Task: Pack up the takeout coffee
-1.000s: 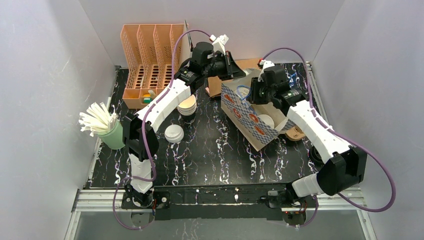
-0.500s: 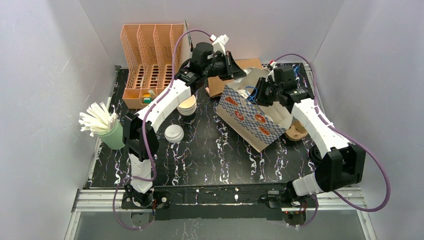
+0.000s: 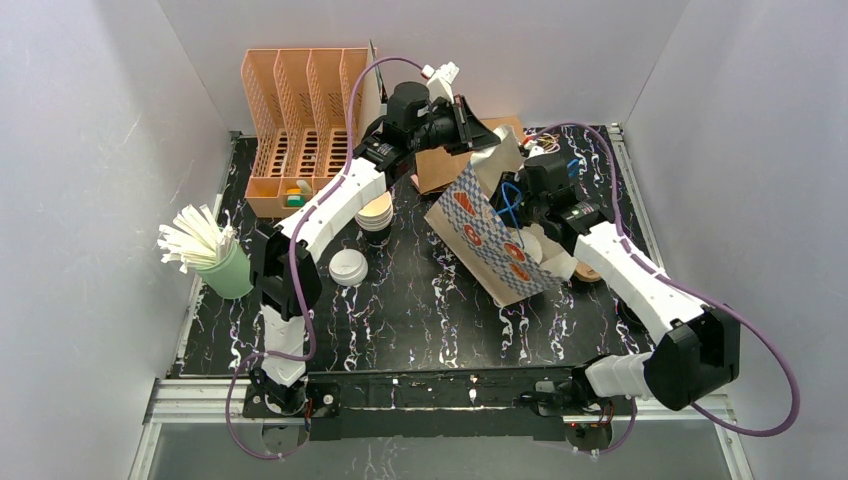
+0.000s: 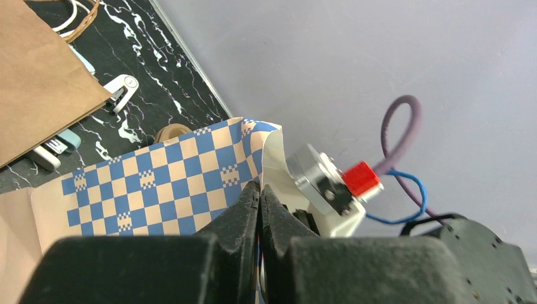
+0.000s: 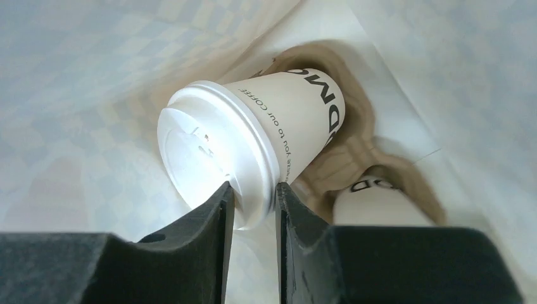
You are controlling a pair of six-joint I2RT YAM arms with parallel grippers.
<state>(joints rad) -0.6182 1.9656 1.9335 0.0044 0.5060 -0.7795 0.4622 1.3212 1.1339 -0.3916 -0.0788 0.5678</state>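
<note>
1. The blue-and-white checked paper bag (image 3: pixel 478 222) with orange motifs has swung round. It already stood tilted, with its top rim raised; now it is tilted a little more.
2. The left gripper (image 4: pixel 259 190) has barely moved, and the bag's rim is still pinched between its fingers.
3. The right gripper (image 5: pixel 253 196) has moved within the bag's mouth, leftward and nearer.

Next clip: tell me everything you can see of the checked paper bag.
The paper bag is blue-and-cream checked, with red-orange ovals on one side and a pale inside. It stands tilted on the black marbled table. The left hand is shut on its top edge, and the right hand reaches inside. Within sits a brown pulp tray carrying a tilted, lidded white cup and a second cup, partly hidden.
</note>
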